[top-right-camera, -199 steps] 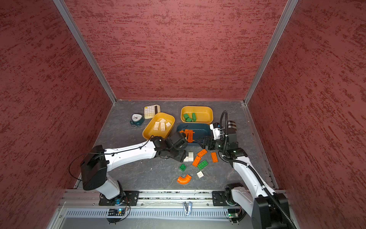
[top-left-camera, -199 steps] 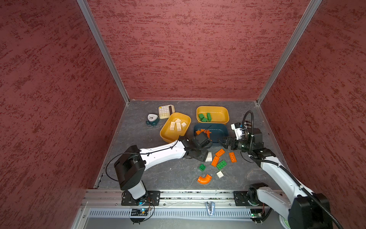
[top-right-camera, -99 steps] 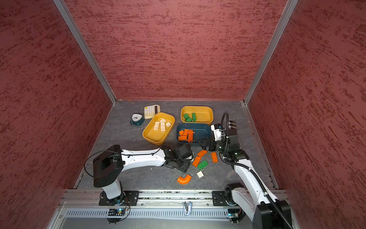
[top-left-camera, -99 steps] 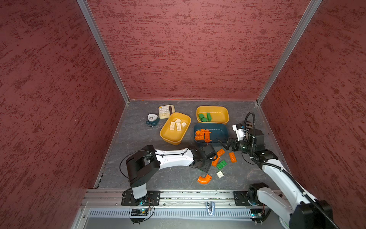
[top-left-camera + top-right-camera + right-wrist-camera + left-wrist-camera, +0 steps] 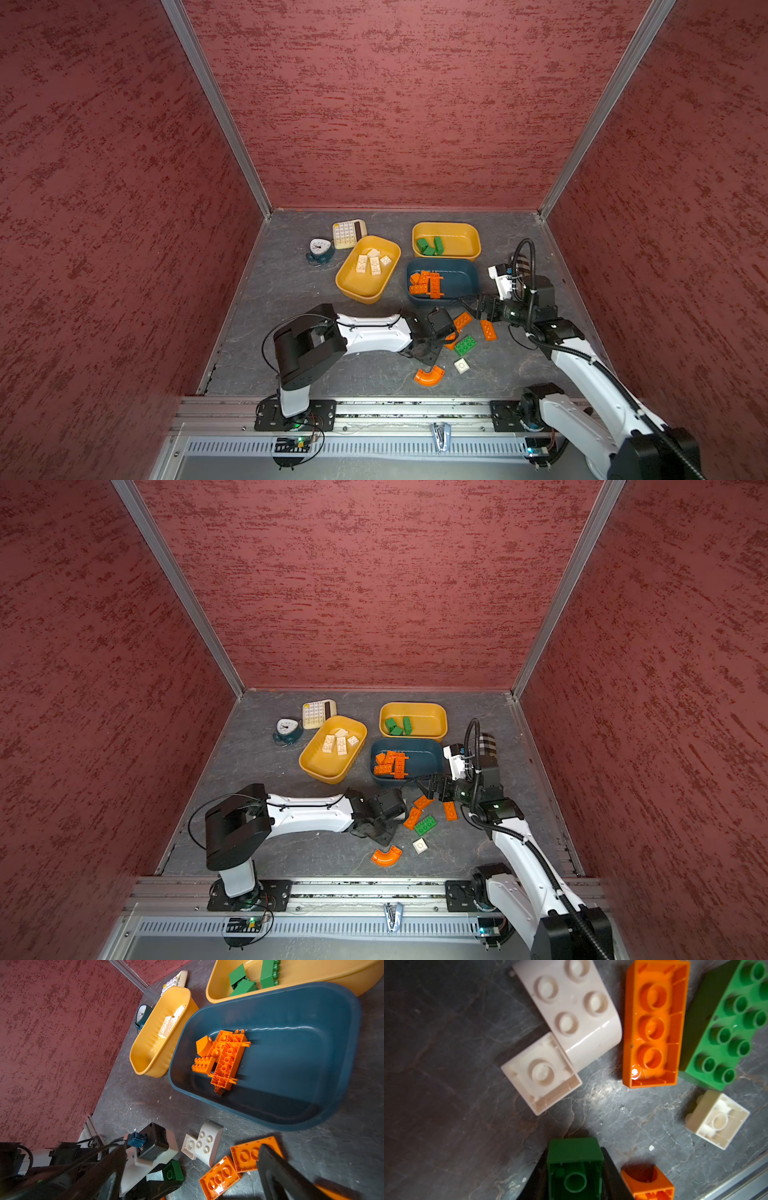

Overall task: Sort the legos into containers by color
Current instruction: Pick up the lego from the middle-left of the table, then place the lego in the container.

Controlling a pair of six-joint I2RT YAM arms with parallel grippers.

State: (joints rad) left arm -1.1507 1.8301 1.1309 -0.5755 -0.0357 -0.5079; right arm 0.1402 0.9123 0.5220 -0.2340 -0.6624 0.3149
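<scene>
Left gripper (image 5: 574,1159) closed on green brick (image 5: 574,1172), hidden overhead.

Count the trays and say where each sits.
3. The nearer yellow tray, beside the calculator; the farther yellow tray, at the back; the teal tray, just in front of that one. None looks hidden.

The left arm (image 5: 370,332) and right arm (image 5: 577,365) both present white moulded link shells between black joint housings, black tapered fingers (image 5: 276,1174), black base plates (image 5: 322,415) screwed to the near aluminium rail (image 5: 415,405), and a corrugated black conduit (image 5: 514,259) on the right arm.
</scene>
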